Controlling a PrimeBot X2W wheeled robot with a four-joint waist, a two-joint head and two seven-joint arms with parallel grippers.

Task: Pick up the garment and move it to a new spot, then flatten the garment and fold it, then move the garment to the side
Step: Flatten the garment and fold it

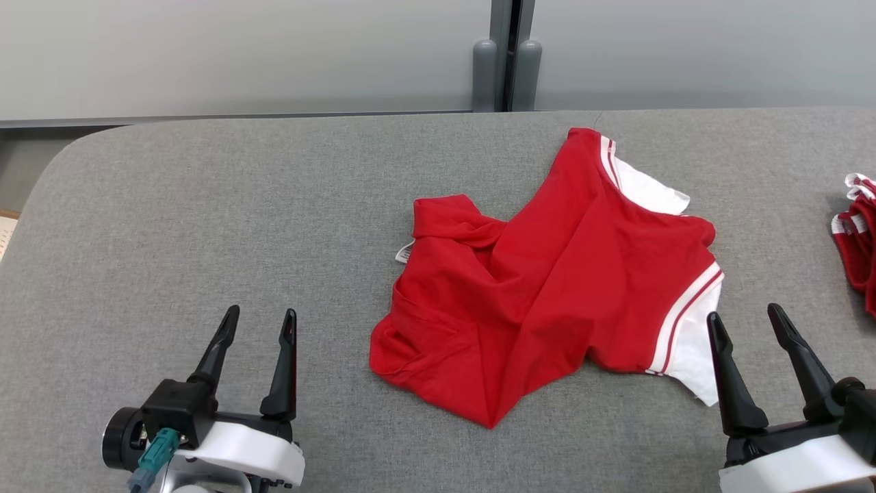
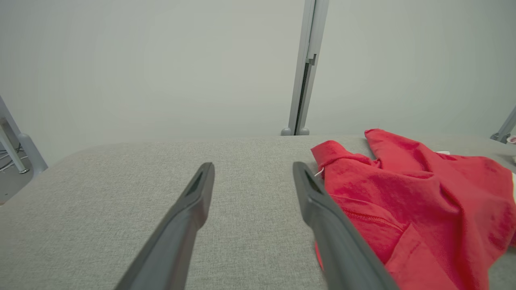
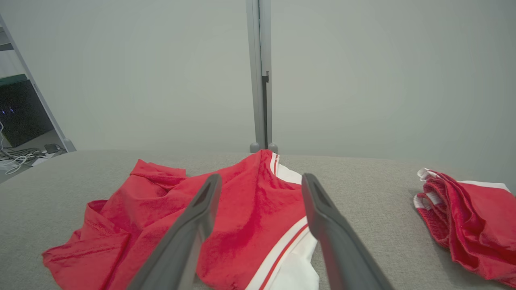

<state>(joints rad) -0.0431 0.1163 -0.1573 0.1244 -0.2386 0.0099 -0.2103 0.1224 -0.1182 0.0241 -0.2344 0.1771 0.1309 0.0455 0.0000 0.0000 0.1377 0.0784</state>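
- A crumpled red shirt (image 1: 547, 287) with white striped sleeves lies centre-right of the frame on the grey fabric-covered table (image 1: 205, 205).
- The left gripper (image 1: 262, 316), lower left, has its 2 fingers spread and empty.
- The right gripper (image 1: 744, 315), lower right, is spread and empty just beside a white sleeve.

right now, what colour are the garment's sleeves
The sleeves are white with red stripes; head view best.

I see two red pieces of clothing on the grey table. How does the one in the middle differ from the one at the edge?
The middle garment lies spread out, though rumpled; the edge garment is folded into a compact stack. The middle garment sits between the left gripper and right gripper; the edge garment lies apart, off to the robot's right. Both are red with white striped trim and rest on the table.
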